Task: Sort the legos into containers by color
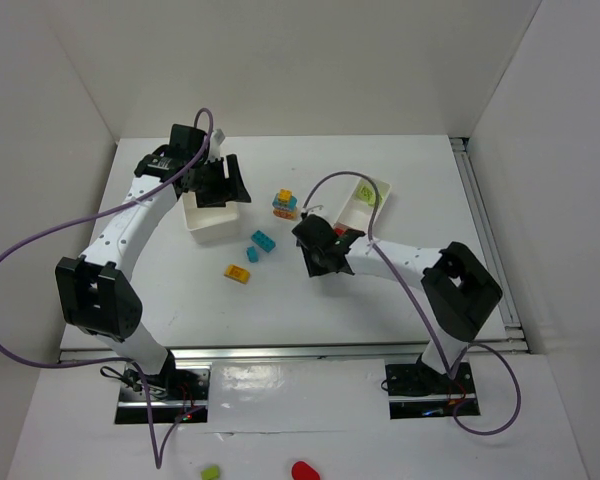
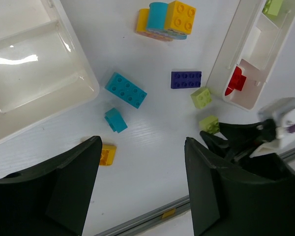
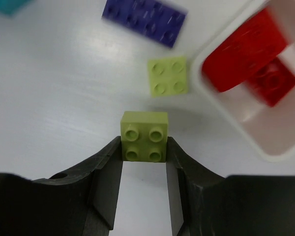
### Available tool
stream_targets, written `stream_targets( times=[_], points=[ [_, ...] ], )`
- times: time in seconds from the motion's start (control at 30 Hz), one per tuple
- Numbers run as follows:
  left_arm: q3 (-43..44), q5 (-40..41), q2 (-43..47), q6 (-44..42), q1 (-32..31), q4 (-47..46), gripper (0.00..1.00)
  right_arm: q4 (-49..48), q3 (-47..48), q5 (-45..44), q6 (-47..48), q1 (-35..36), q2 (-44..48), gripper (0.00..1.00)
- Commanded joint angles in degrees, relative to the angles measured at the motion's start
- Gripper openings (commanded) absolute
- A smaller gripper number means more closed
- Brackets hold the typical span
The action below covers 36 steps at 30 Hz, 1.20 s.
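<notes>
My right gripper (image 3: 144,147) is shut on a lime green lego (image 3: 144,136), low over the table beside the long divided tray (image 3: 226,132). A second lime lego (image 3: 169,76) and a dark purple one (image 3: 145,18) lie just beyond; red legos (image 3: 250,49) sit in the tray's end compartment. My left gripper (image 2: 142,162) is open and empty, above the small squarish box (image 1: 212,218). Below it lie a cyan brick (image 2: 126,90), a small cyan one (image 2: 116,120), a yellow one (image 2: 106,154) and a yellow-cyan stack (image 2: 167,19).
White walls enclose the table on three sides. A metal rail (image 1: 280,350) runs along the near edge. Purple cables loop from both arms. A lime bit (image 1: 211,471) and a red bit (image 1: 304,469) lie outside the table.
</notes>
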<state>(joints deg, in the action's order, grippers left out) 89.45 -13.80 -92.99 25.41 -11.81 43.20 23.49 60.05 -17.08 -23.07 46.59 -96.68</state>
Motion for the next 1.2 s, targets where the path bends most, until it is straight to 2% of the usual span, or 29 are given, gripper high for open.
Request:
stream_targets(
  times=[0.0,0.13,0.17,0.27,0.47,0.57,0.6,0.67,0.73,0.83,0.87,1.0,1.1,1.17],
  points=[
    [0.81,-0.52,1.58,-1.33,0.3,-0.92,0.77,1.83,5.51,-7.87,0.48,-3.25,5.8,0.39],
    [0.81,-0.52,1.06,-1.33,0.3,-0.92,0.77,1.83,10.16,-9.2,-0.13,-11.06,5.55,0.39],
    [0.81,-1.05,1.06,-1.33,0.3,-0.92,0.77,1.83,11.39,-9.2,-0.83,-14.91,4.76,0.39],
    [0.81,-1.05,1.06,-1.33,0.3,-0.92,0.77,3.14,17.28,-8.15,-1.45,-21.25,-2.07,0.39],
    [1.87,-0.52,0.53,-1.85,0.3,-0.22,0.77,2.62,28.17,-6.92,-0.66,-28.55,-12.29,0.39],
    [1.87,0.0,0.53,-1.85,0.3,0.39,0.77,1.39,31.86,-5.51,-0.66,-30.5,-16.51,0.43],
    [1.87,0.0,0.53,-1.85,0.3,0.39,0.77,0.87,32.75,-4.81,-0.66,-31.2,-18.35,0.52],
    [1.87,0.0,0.53,-1.85,0.3,0.39,0.77,1.38,35.73,-4.8,-0.66,-31.21,-19.85,0.7],
    [1.87,0.0,1.05,-1.85,0.3,1.01,0.77,2.18,36.63,-5.33,-0.14,-31.21,-19.86,0.81],
    [1.87,0.0,1.06,-1.85,0.3,1.01,0.77,0.87,33.22,-7.08,0.48,-29.11,-13.9,0.8],
    [1.87,0.0,1.58,-1.85,0.3,1.01,0.77,0.25,29.81,-7.09,1.0,-28.49,-12.06,0.74],
    [1.87,0.0,1.58,-1.33,0.3,1.01,0.77,-1.16,18.22,-3.93,1.01,-22.27,-2.03,0.62],
    [1.87,0.0,1.58,-1.33,0.3,1.01,0.77,-1.16,10.3,-1.64,0.49,-15.6,3.51,0.62],
    [1.87,0.0,1.58,-1.33,0.3,1.01,0.77,-1.16,5.54,1.52,0.48,-12.33,6.06,0.67]
  ],
)
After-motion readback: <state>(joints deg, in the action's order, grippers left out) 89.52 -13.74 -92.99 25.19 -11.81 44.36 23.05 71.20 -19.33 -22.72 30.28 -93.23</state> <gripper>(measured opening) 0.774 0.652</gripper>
